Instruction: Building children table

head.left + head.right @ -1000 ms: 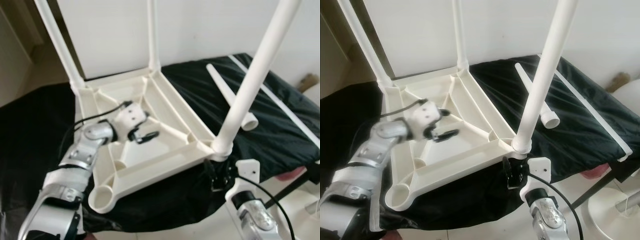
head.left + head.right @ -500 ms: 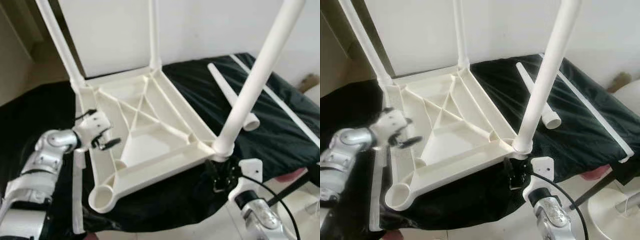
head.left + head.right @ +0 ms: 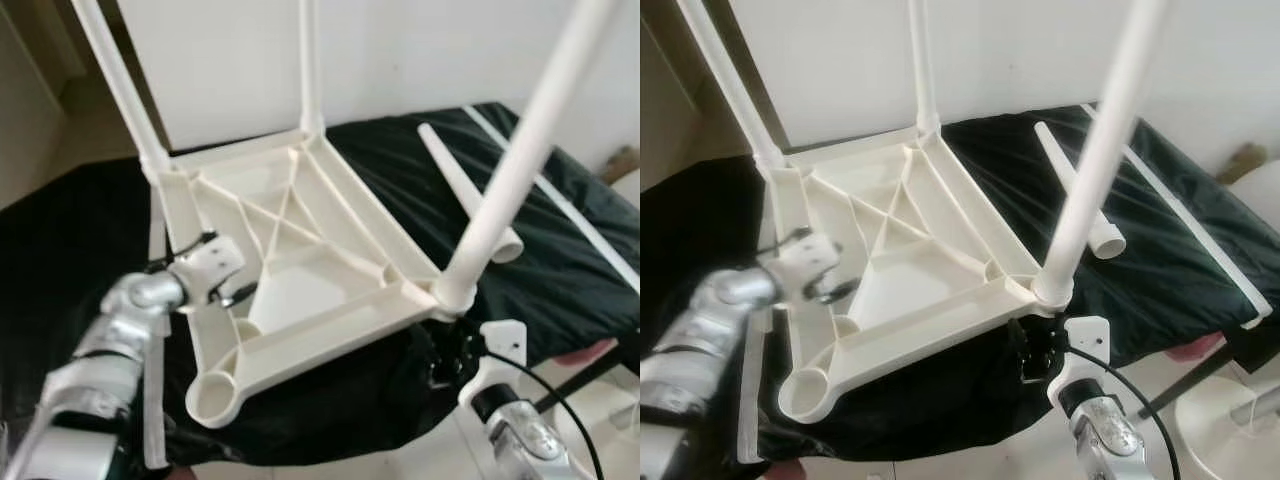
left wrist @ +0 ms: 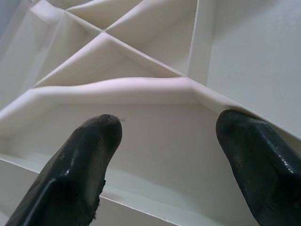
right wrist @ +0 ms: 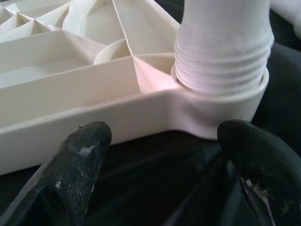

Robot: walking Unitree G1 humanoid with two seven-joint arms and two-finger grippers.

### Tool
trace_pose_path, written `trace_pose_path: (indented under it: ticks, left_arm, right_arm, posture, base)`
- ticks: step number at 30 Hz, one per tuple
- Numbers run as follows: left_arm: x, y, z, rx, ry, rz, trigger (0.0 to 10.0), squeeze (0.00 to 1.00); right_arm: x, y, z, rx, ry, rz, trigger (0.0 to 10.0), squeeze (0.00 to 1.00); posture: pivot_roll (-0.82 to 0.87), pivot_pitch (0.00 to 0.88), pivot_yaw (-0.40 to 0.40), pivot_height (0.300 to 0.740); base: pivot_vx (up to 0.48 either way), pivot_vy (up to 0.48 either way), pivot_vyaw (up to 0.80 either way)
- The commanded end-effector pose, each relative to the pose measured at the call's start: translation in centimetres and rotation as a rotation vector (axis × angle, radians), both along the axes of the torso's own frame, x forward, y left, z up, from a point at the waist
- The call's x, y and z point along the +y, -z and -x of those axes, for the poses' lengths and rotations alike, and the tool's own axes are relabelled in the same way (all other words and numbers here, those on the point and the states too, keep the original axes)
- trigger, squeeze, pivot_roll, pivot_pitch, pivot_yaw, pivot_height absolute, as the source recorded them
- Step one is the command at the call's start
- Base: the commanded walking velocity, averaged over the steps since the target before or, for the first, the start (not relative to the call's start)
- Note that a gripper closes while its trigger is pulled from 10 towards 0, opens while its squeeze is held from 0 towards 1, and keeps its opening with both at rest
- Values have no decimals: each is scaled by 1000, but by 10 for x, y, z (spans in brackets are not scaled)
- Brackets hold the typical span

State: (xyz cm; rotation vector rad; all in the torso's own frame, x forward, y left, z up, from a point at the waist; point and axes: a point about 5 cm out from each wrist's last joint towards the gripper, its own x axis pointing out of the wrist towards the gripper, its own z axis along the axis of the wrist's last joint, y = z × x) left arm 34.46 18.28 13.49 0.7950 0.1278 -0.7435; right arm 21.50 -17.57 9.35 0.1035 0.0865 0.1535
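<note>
The white plastic table top (image 3: 300, 290) lies upside down on a black cloth (image 3: 60, 250). Three white legs stand up from its corners, the nearest at the front right (image 3: 510, 170). The front left corner socket (image 3: 215, 395) has no leg in it. A loose white leg (image 3: 465, 195) lies on the cloth to the right. My left gripper (image 3: 235, 295) is open over the ribbed underside by the left rim, with its black fingertips (image 4: 94, 141) apart and holding nothing. My right gripper (image 3: 450, 360) is open just below the front right corner, facing the threaded leg base (image 5: 223, 47).
A long white strip (image 3: 560, 200) lies across the cloth on the right, another (image 3: 152, 400) along the left edge. A white wall stands close behind. A round white object (image 3: 1240, 400) stands on the floor at the right, beyond the cloth's front edge.
My left gripper drew back from the middle of the table underside to its left rim, then shifted slightly inward. The right gripper stayed at the front right corner.
</note>
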Motion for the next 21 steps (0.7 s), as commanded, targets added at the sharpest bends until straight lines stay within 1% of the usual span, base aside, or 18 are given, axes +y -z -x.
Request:
trace_pose_path:
  ticks: [1,5,6,8,9,10,12,13,14,16,18,21]
  left_arm:
    - [-8,18,8,41,41,-58,10000,0]
    - [-11,22,14,72,94,-89,10000,0]
    - [-12,24,18,93,118,-88,10000,0]
    - [-13,25,20,107,133,-87,10000,0]
    - [-14,26,25,134,163,-82,10000,0]
    - [-14,26,25,134,163,-82,10000,0]
    - [-16,27,35,172,210,-85,10000,0]
    - [-16,27,35,172,210,-85,10000,0]
    - [-16,26,38,173,217,-83,10000,0]
    - [-16,21,39,154,212,-79,10000,0]
    - [-15,19,39,149,208,-77,10000,0]
    - [-16,13,41,141,214,-79,10000,0]
  right_arm:
    - [-5,2,-2,21,33,-31,10000,0]
    - [-6,0,-5,19,40,-47,10000,0]
    - [-5,0,-7,17,35,-52,10000,0]
    - [-5,-1,-9,15,32,-55,10000,0]
    - [-4,-1,-12,14,26,-55,10000,0]
    - [-4,-1,-12,14,26,-55,10000,0]
    - [-1,0,-20,27,6,-63,10000,0]
    - [-1,0,-20,27,6,-63,10000,0]
    - [0,2,-25,48,3,-60,10000,0]
    - [0,4,-33,74,-5,-68,10000,0]
    - [0,5,-35,82,-8,-70,10000,0]
    - [5,8,-43,110,-57,-11,10000,0]
  posture:
    - [-98,43,22,740]
    - [-97,41,23,740]
    - [-97,41,23,740]
    - [-97,41,23,740]
    - [-92,39,25,740]
    - [-92,39,25,740]
    - [-82,37,24,740]
    - [-82,37,24,740]
    - [-80,37,24,740]
    - [-67,39,19,740]
    - [-67,39,19,740]
    - [-55,41,14,740]
  base:
    - [0,0,0]
    - [0,0,0]
    - [0,0,0]
    - [0,0,0]
    - [0,0,0]
    - [0,0,0]
    - [0,0,0]
    - [0,0,0]
    - [0,0,0]
    - [0,0,0]
    - [0,0,0]
    - [0,0,0]
